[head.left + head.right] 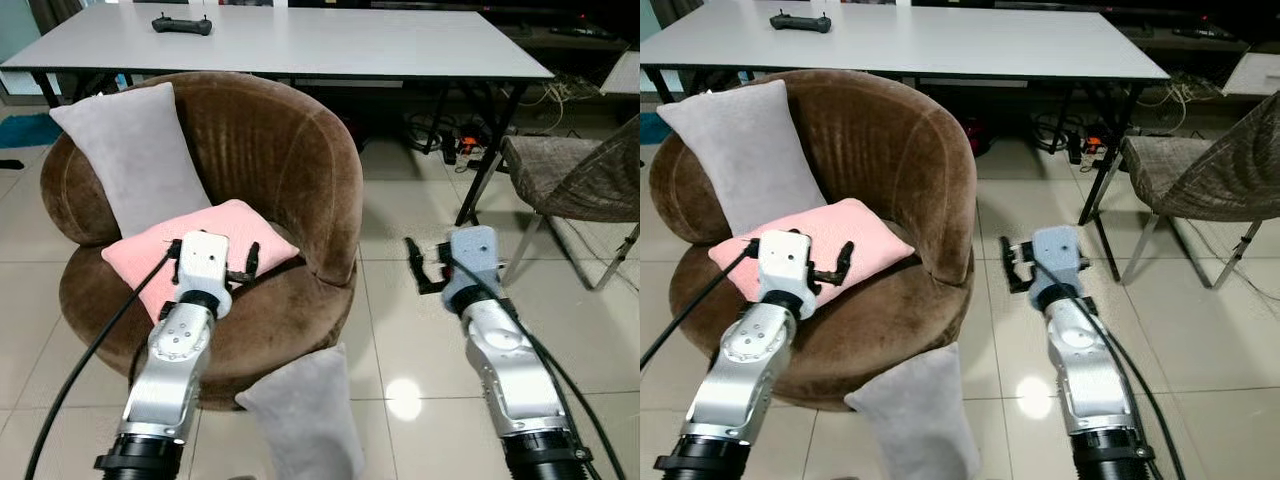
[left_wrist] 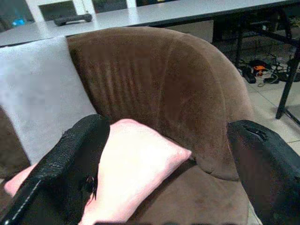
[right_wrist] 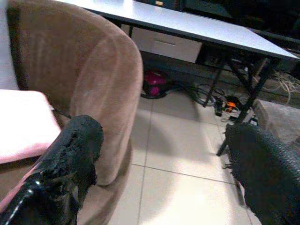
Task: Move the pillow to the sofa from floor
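- A long white counter [image 1: 300, 45] is seen at the back, with a black controller [image 1: 181, 24] lying on it.
- A round brown sofa [image 1: 290, 160] is placed in front of the counter; a grey cushion [image 1: 135, 155] is propped against its back and a pink cushion [image 1: 215, 240] lies on its seat.
- A folding chair [image 1: 580, 180] is noted to the robot's right, well apart from the sofa.
- The grey pillow [image 1: 305, 410] is found on the tiled floor [image 1: 420, 330], leaning against the sofa's front edge, its long axis running roughly upright and slightly tilted.
- The left claw [image 1: 250, 262] is held over the pink cushion, fingers spread apart and empty.
- The right claw [image 1: 418, 262] is held over bare floor beside the sofa, fingers likewise spread and empty.
- The pillow is judged to lie below and behind both claws, between the two arms and somewhat nearer the left one; a lowering and drawing back would be required before any grasp.
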You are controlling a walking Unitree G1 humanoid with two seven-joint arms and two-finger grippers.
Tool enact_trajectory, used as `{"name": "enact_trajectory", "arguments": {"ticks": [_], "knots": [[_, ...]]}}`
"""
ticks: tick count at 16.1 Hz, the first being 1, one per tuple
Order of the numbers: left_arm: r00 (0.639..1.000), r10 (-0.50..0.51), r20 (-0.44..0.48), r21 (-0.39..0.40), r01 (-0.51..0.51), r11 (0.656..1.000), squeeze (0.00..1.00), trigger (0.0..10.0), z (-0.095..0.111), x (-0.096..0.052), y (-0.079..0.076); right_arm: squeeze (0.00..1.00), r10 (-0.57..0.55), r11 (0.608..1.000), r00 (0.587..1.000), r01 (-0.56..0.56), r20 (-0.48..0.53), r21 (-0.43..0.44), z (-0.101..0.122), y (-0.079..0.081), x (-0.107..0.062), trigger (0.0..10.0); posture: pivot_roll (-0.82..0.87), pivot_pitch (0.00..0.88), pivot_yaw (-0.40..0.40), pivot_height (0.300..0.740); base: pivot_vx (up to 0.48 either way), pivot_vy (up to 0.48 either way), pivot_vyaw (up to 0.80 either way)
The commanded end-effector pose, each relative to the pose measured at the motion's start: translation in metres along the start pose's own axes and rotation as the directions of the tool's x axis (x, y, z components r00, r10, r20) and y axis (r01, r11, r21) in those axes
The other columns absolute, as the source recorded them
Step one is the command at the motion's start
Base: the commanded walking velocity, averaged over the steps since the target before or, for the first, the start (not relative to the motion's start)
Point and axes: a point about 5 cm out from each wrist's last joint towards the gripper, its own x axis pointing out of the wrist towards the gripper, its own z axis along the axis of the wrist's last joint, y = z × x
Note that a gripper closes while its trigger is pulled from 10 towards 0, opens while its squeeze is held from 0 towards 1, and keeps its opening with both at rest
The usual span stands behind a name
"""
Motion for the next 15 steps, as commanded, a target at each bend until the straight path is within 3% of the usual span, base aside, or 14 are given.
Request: {"name": "enact_trajectory", "arguments": {"ticks": [1, 11, 15], "knots": [[1.0, 0.006, -0.002, 0.012, -0.006, 1.0, 0.96, 10.0, -0.0015, -0.0022, 0.0022, 0.0, 0.0, 1.0, 1.0, 0.0, -0.007, 0.005, -0.0012, -0.0012, -0.0018, 10.0, -0.04, 0.0, -0.015, 0.72, 0.0, 0.0, 0.0], [1.0, 0.001, 0.01, 0.026, -0.001, 1.0, 0.96, 10.0, -0.0016, -0.0049, 0.0033, 0.0, 0.01, 1.0, 1.0, -0.01, -0.008, -0.006, -0.0021, 0.0018, -0.0014, 10.0, -0.04, 0.0, -0.019, 0.625, 0.0, 0.0, 0.0], [1.0, -0.002, 0.01, 0.029, 0.001, 1.0, 0.96, 10.0, -0.0018, -0.0047, 0.0035, 0.0, 0.012, 1.0, 1.0, -0.012, -0.01, -0.012, -0.0022, 0.0029, -0.0009, 10.0, -0.04, 0.0, -0.022, 0.625, 0.0, 0.0, 0.0]]}}
